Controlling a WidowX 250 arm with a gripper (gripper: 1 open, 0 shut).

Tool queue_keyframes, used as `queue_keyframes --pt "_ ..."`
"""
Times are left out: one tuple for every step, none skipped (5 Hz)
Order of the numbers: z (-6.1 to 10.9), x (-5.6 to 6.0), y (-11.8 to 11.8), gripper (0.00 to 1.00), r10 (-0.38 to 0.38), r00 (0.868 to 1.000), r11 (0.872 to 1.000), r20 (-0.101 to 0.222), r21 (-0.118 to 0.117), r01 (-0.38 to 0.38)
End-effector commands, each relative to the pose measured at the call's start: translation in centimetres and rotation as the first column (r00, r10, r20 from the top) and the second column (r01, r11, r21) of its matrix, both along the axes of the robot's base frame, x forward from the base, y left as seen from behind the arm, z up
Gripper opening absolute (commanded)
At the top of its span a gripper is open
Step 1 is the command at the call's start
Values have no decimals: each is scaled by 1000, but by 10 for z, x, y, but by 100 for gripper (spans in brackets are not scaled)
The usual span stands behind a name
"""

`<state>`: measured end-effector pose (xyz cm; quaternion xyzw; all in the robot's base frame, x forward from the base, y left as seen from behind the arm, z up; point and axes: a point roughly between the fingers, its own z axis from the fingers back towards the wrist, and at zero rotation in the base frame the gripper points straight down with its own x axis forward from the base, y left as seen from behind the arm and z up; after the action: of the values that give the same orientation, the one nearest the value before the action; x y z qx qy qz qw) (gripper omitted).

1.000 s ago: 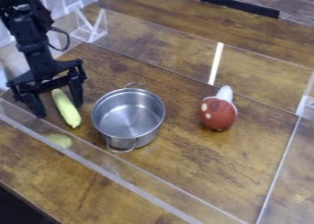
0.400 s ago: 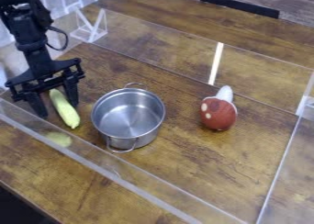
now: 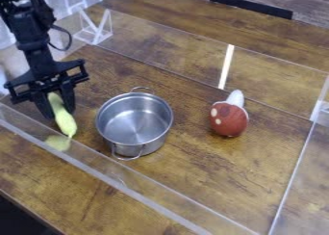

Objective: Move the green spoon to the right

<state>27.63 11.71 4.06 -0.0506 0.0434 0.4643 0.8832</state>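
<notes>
Now the black gripper stands pinched on the thick yellow-green plastic spoon, just left of the empty round steel pot on the wooden surface, so the grasp looks made and a lift rightward over the pot seems next.

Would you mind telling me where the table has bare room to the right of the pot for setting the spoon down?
Bare wood lies between the pot and the mushroom toy, and a wider patch in front of both, toward the near clear wall. Behind the pot is open too. It is crowded at the left, where the gripper closes on the green spoon.
</notes>
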Motion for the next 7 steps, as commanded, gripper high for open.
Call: queue_keyframes --pt "40 9 -14 0 -116 991 993 63 27 114" --pt "62 16 -37 0 -217 972 976 85 19 216" --pt "76 20 -80 0 -377 921 926 101 18 377" --pt "80 19 -128 0 -503 857 863 112 22 504" --pt "77 13 -174 0 -592 798 805 114 26 593" --pt "62 7 -210 0 -674 734 738 87 27 674" --pt "40 6 -234 0 -723 689 691 55 30 722"
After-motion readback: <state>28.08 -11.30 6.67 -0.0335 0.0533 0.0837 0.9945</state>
